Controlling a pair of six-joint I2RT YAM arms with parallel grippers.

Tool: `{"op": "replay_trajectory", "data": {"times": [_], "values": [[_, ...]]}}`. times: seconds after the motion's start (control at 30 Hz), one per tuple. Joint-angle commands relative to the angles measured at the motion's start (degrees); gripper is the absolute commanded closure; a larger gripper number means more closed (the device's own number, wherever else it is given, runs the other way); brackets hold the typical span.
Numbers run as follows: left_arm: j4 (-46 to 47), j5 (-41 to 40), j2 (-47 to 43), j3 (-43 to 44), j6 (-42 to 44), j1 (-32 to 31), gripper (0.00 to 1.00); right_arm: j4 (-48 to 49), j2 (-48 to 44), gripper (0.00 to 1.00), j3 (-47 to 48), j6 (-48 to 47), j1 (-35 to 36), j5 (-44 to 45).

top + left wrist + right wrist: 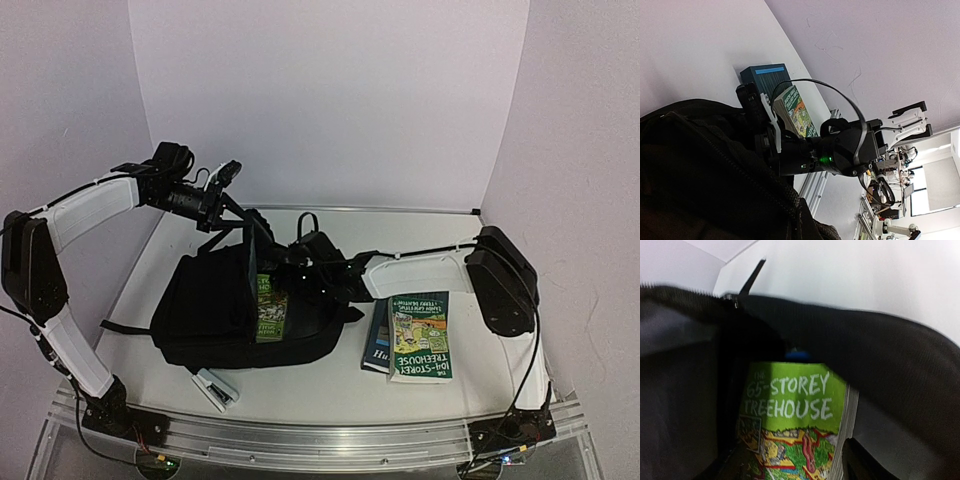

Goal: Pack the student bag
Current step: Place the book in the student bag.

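Bag [205,310] lies centre-left, mouth to the right. Your left pincer [218,200] is clamped shut on its raised rim. Right pincer [300,262] sits at the mouth by the green book [790,410]; fingers lost black on black, can't tell their spread. Book's lower half is cut off in wrist view.

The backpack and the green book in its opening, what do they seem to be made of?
The backpack looks like black woven fabric with a matte finish, probably nylon or polyester: it sags in soft folds and reflects little light. The green book is paper with a thin printed cover that is perhaps slightly glossy, and stacked page edges show along its side.
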Motion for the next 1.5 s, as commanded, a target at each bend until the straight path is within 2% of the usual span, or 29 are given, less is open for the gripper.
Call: {"op": "replay_trajectory", "data": {"times": [0.0,0.17,0.47,0.6,0.93,1.17,1.27,1.47], "values": [[1.8,1.0,-1.7,0.4,1.3,0.0,1.00,-3.1,1.5,0.37,0.7,1.3,0.8,0.0],[1.8,1.0,-1.6,0.4,1.3,0.0,1.00,-3.2,3.0,0.41,1.4,1.6,1.0,-1.4],[1.9,0.9,-1.4,0.4,1.3,0.0,1.00,-2.8,6.2,0.62,5.1,0.4,1.5,-5.7],[1.9,1.0,-1.3,0.4,1.3,0.0,1.00,0.5,7.4,0.71,7.1,-0.1,2.2,-8.1],[2.2,1.3,-0.8,0.4,1.0,0.1,1.00,2.7,15.6,0.71,17.7,-0.1,3.7,-12.9],[2.6,0.9,-1.4,-0.1,1.0,0.5,1.00,2.9,14.7,0.63,18.9,-2.0,3.9,-11.7],[3.1,0.2,-2.6,-0.9,0.7,2.1,1.00,2.7,10.3,0.53,15.1,-3.9,3.9,-8.2],[4.3,-0.3,-4.7,-2.0,0.0,4.7,1.00,0.0,-5.5,0.30,3.0,-9.0,3.9,-1.1]]}}
